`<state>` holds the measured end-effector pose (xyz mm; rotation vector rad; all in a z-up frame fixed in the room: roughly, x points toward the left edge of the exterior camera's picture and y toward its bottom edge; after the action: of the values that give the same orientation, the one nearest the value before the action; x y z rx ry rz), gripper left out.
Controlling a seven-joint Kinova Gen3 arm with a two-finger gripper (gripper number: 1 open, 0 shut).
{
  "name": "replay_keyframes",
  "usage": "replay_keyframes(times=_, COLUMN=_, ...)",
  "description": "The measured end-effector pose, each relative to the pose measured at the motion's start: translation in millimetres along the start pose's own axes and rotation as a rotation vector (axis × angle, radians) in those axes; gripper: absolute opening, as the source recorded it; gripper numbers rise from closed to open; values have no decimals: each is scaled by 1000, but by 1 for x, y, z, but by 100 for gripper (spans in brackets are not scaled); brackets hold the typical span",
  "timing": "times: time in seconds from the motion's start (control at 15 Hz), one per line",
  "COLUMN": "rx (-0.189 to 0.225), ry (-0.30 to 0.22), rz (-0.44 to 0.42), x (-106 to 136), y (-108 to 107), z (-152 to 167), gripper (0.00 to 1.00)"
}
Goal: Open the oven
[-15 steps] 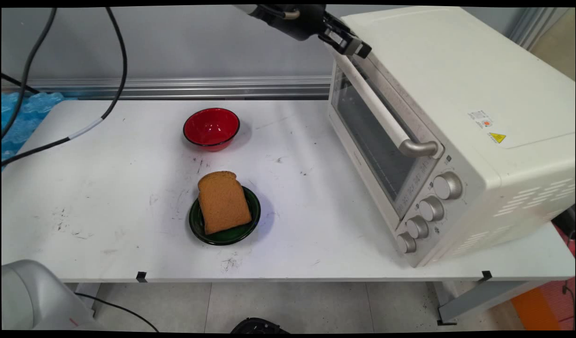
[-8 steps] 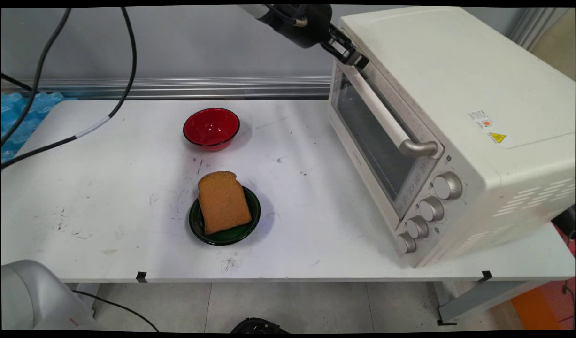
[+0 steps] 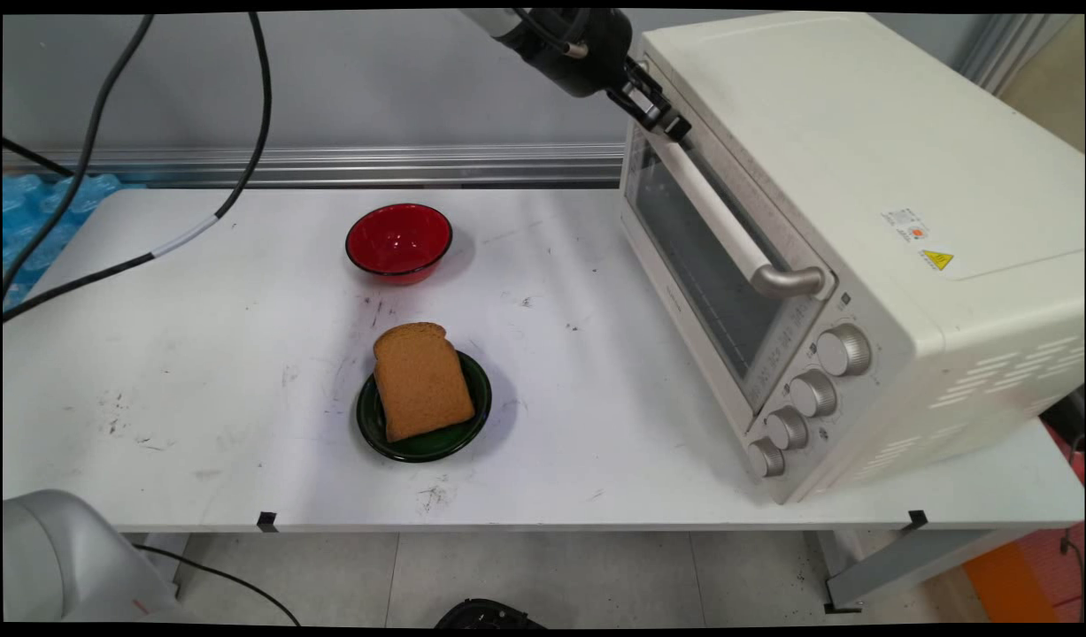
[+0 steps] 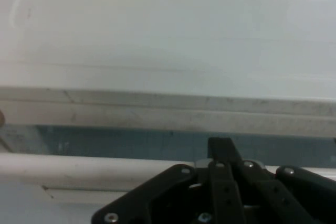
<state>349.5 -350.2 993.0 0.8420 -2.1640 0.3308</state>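
One slice of bread (image 3: 421, 380) lies on the green plate (image 3: 474, 423); the red bowl (image 3: 399, 241) holds nothing; gripper (image 3: 668, 125) clenched at the toaster oven's (image 3: 861, 221) door handle (image 3: 724, 226), far end

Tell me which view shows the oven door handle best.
The main view: the oven door handle runs whole across the door, from the gripper at its far end to its metal bracket near the knobs. The hand view shows only a short stretch of it, close up, behind the black linkage.
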Motion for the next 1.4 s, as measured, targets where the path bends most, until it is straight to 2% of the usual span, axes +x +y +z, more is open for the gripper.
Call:
replay_keyframes(times=0.8, rx=2, ry=-107, rz=-7, x=-24, y=3, z=-5, gripper=0)
replay_keyframes(times=1.4, rx=5, ry=-158, rz=-15, x=-44, y=3, z=-4, gripper=0)
